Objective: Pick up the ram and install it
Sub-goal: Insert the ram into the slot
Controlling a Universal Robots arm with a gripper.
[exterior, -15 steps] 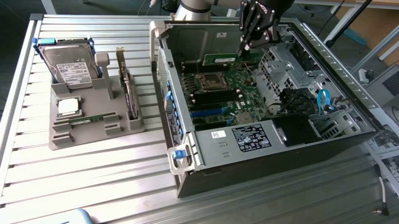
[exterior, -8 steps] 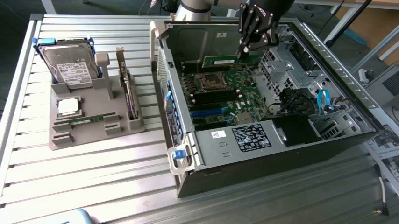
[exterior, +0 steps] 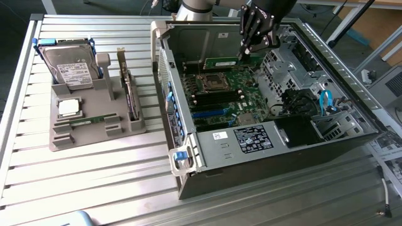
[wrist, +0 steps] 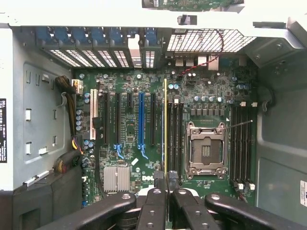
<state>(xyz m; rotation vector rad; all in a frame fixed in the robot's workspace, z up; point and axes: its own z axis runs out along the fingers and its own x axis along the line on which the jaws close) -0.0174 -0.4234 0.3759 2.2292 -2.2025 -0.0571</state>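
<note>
Your gripper (exterior: 246,52) (wrist: 167,199) hangs inside the open computer case (exterior: 251,155), its fingers clamped together near the middle of the ram (exterior: 221,61) (wrist: 165,124). The green stick is held above the motherboard (exterior: 229,101), near the empty processor socket (exterior: 212,83) (wrist: 206,148). From the wrist it shows edge-on, in line with the black memory slots (wrist: 176,132) beside that socket. On the slatted table (exterior: 94,179), towards the exterior view's left edge, a grey holder (exterior: 94,134) carries a hard drive (exterior: 72,68).
</note>
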